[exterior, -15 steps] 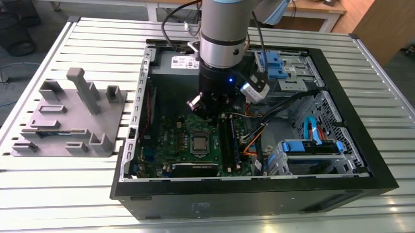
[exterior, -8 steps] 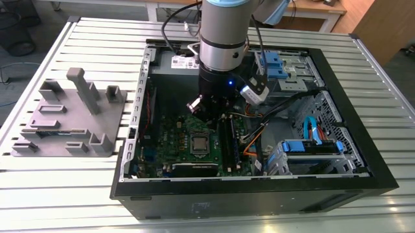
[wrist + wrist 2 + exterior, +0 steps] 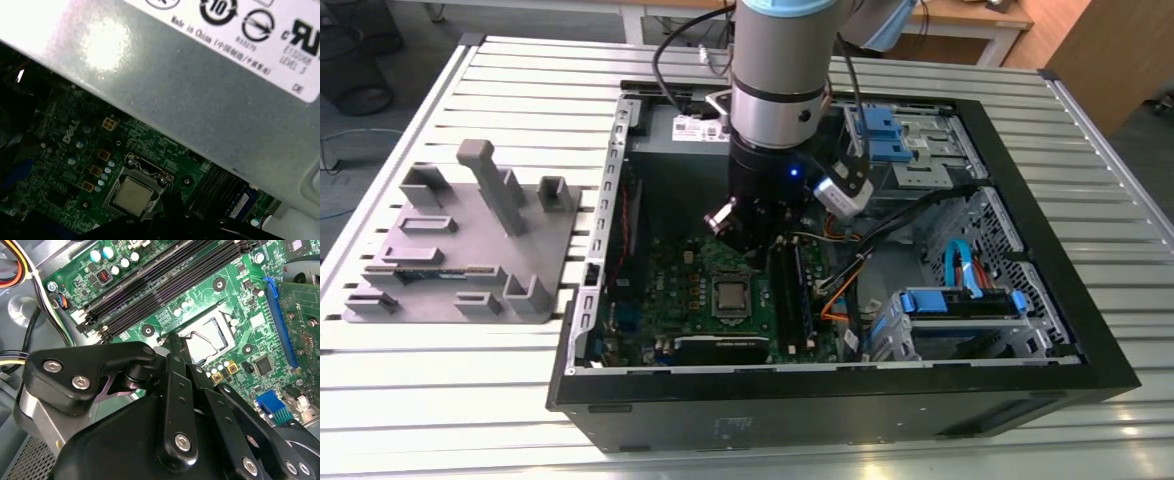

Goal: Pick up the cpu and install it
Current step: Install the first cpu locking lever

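My arm (image 3: 774, 90) stands vertical at the exterior view's centre, my gripper (image 3: 744, 232) hanging above the cpu (image 3: 728, 294) seated in its socket; whether it is open, I cannot tell.

The arm's gripper (image 3: 744, 238) hangs inside the open computer case (image 3: 1067, 330), just above the motherboard (image 3: 670, 285). The cpu (image 3: 730, 294) in its socket frame (image 3: 134, 192) lies uncovered, open from above. Memory slots (image 3: 165, 285) flank it closely; loose cables (image 3: 854, 270) and drive bays (image 3: 961, 310) crowd the exterior view's right.
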### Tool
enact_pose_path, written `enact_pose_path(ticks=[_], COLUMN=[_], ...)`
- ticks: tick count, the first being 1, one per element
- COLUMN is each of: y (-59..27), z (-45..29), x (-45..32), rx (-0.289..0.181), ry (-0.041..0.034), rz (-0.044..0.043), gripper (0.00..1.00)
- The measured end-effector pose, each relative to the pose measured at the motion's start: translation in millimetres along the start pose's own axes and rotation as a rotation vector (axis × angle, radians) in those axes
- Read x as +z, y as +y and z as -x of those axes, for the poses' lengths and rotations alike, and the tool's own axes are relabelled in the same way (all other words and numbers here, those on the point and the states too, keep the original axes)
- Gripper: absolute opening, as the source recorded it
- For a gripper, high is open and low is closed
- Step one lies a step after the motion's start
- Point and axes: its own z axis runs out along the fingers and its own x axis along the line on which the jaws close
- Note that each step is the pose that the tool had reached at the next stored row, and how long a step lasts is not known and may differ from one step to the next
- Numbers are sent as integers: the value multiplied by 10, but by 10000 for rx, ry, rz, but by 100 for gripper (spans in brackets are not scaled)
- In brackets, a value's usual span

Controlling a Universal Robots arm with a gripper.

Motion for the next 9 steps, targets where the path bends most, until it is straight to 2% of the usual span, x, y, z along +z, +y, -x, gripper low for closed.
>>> enact_pose_path(ticks=[9], y=[-8], z=[-5], x=[48], rx=[1], ry=[19], rz=[-35], gripper=[13])
